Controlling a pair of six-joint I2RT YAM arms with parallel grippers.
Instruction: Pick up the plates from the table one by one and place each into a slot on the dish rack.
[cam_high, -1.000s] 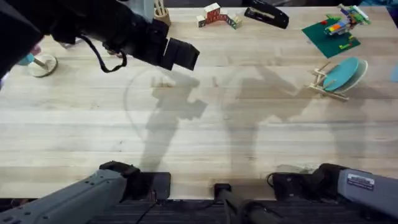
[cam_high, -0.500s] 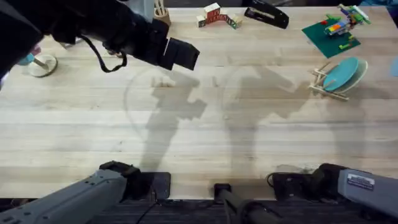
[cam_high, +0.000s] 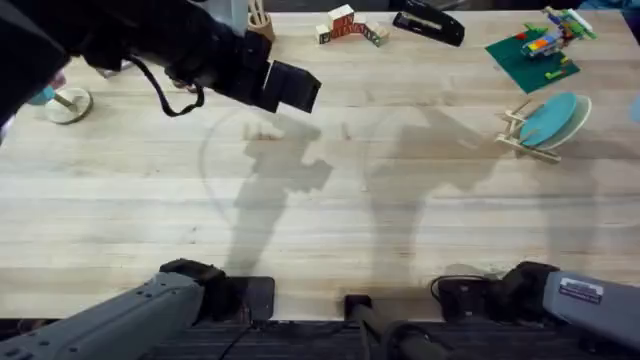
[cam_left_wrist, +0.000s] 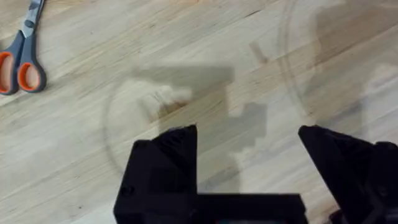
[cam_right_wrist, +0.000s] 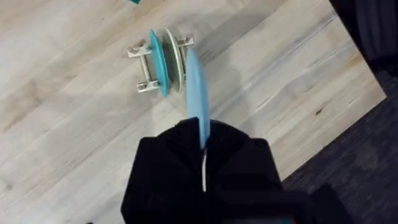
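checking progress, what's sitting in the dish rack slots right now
The dish rack holds a teal plate upright, with a paler plate right beside it. The right tool grips a sky blue plate edge-on above the table. How many slots remain free is hidden.

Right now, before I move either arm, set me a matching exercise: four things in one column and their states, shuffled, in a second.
Things:
1. teal round plastic plate
2. sky-blue round plastic plate
3. orange-handled steel scissors
4. left pincer

States:
A. open, holding nothing
B. standing in a slot of the pale wooden dowel dish rack
C. clamped edge-on in the right pincer
D. lying flat on the light wooden plank table

Pairs: 1-B; 2-C; 3-D; 4-A.
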